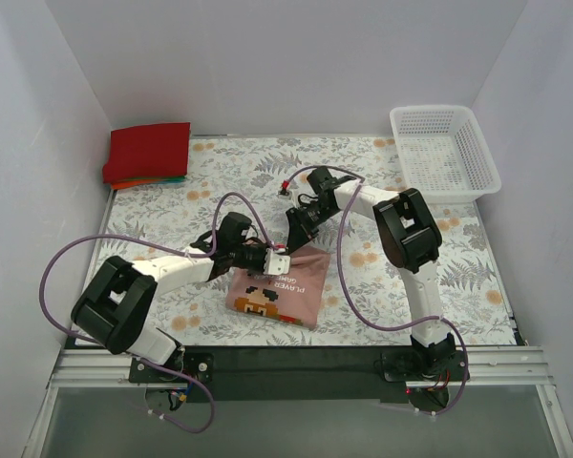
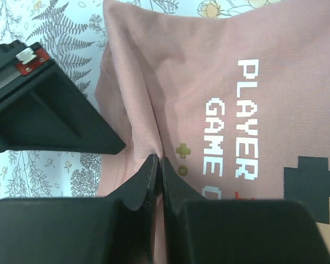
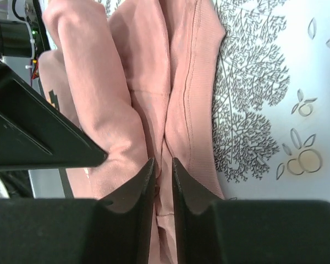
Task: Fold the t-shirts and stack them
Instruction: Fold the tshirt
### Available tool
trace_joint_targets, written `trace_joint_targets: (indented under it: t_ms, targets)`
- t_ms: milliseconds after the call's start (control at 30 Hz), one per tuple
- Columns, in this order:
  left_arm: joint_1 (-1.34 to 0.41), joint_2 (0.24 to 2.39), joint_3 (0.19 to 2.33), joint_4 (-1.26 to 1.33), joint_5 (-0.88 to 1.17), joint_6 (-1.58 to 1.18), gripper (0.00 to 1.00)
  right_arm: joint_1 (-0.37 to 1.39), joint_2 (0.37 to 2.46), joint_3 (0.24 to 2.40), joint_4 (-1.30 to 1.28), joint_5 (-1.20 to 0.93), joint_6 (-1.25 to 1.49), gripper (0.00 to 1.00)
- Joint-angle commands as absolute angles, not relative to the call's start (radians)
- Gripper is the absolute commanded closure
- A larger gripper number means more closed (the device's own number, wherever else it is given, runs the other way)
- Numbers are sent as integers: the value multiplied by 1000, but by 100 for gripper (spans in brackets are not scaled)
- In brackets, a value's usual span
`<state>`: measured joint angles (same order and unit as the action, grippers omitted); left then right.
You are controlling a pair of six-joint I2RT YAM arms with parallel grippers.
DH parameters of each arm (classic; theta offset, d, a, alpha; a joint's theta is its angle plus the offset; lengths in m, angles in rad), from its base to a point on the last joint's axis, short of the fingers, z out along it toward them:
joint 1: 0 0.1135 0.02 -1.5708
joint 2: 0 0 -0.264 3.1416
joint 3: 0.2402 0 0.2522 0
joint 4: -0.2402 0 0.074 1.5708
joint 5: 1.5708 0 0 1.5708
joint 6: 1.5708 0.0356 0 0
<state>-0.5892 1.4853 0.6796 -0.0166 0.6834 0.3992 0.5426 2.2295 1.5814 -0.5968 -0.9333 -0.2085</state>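
On the tablecloth (image 1: 477,277), front centre, lay the pink shirt (image 1: 301,286), soft knit folded rectangular, long axis left-right, print up. Left gripper (image 2: 158,160) and right gripper (image 3: 163,162) pinched its bunched far edge.

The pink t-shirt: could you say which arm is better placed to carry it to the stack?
Probably left: the left gripper and right gripper both pinch the pink t-shirt, but the stack sits far left.

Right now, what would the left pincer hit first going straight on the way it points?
The pink t-shirt: the left pincer is shut on a fold of it, with more cloth ahead.
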Motion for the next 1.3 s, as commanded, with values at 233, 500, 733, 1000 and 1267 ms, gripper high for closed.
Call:
trace_joint_targets:
  t_ms: [233, 500, 733, 1000, 1267]
  targets:
    - [-611, 1405, 609, 159, 646, 451, 100, 554, 2327, 1612, -620, -1046, -256, 77]
    - [-609, 1373, 627, 259, 600, 442, 100, 566, 2416, 1597, -615, -1100, -259, 78]
    - [-604, 1426, 669, 334, 574, 442, 100, 568, 2421, 1565, -615, -1120, -272, 78]
    - [-595, 1496, 678, 390, 571, 460, 100, 569, 2408, 1549, -614, -1115, -281, 78]
    - [-594, 1525, 611, 471, 535, 476, 100, 563, 2333, 1598, -623, -967, -267, 75]
